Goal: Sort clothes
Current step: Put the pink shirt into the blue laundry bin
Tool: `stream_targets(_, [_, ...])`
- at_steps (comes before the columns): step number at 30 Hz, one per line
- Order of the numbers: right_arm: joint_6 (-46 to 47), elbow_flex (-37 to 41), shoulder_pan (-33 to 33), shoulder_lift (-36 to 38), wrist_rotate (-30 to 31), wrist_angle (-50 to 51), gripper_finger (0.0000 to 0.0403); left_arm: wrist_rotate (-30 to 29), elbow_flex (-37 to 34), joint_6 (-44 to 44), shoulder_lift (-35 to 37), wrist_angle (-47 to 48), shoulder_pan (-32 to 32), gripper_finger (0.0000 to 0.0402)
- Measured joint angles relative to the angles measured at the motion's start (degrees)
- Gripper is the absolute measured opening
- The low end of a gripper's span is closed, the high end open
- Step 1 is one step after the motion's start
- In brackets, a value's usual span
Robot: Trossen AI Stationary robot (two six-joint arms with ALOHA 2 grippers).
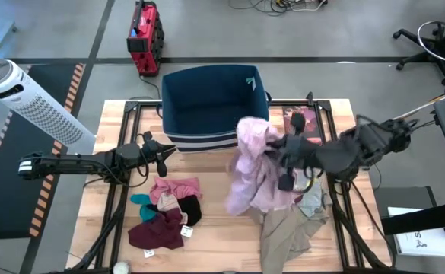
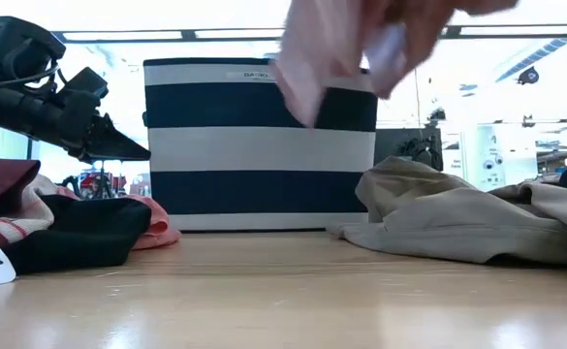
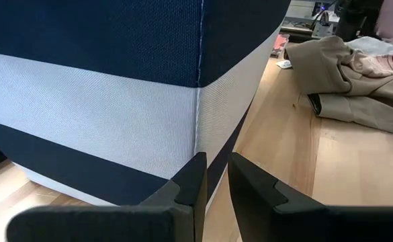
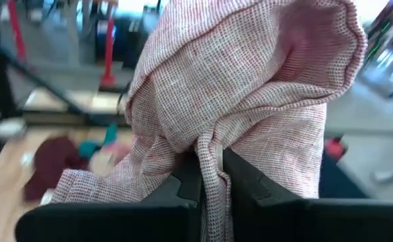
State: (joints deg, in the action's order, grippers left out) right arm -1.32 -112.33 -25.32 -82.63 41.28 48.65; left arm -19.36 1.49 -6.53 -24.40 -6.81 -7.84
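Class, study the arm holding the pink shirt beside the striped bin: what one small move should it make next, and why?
Probably carry it a little farther over the navy bin. The right claw is shut on the mauve-pink shirt, lifted clear of the table, yet most of the fabric hangs beside the bin's front corner, not above its opening. The left claw waits by the bin's other corner.

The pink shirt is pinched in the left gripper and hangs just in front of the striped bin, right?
Not quite: the right gripper pinches the pink shirt, as the right wrist view shows. It does hang just in front of the striped bin.
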Motion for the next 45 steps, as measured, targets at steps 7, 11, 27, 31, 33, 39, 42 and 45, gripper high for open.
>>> stream_targets(7, [-18.26,-6.57,4.19,0.00,-0.97,-14.52,0.0014,0.00,0.00,-0.02,0.00,0.00,-0.02,0.0050])
stream_targets(11, [-28.16,-7.81,7.22,0.00,-1.27,-23.98,0.0014,0.00,-0.01,0.00,0.00,0.00,-0.01,0.0050])
stream_targets(27, [-27.83,-15.26,35.17,-14.01,-19.24,-29.06,0.0014,0.00,-0.01,0.00,-0.02,-0.09,-0.01,0.0050])
stream_targets(31, [-23.51,-21.43,40.92,-21.56,-26.29,-26.67,0.0014,0.00,-0.02,0.01,-0.02,-0.11,-0.02,0.0050])
stream_targets(33, [-22.42,-22.67,43.05,-24.51,-29.23,-26.20,0.0014,0.00,0.00,0.00,-0.01,-0.23,-0.01,0.0050])
stream_targets(39, [-22.28,-22.01,47.20,-29.39,-31.31,-20.74,0.0014,0.05,0.00,-1.77,-0.02,-0.38,-0.01,0.0050])
stream_targets(42, [-21.81,-22.01,48.74,-31.51,-33.12,-14.96,0.0014,0.29,-0.02,-1.64,-0.02,-0.52,-0.02,0.0050])
stream_targets(45, [-21.13,-22.01,50.16,-33.34,-35.99,-8.44,0.0014,0.26,0.00,-1.55,-0.02,-0.55,0.00,0.0050])
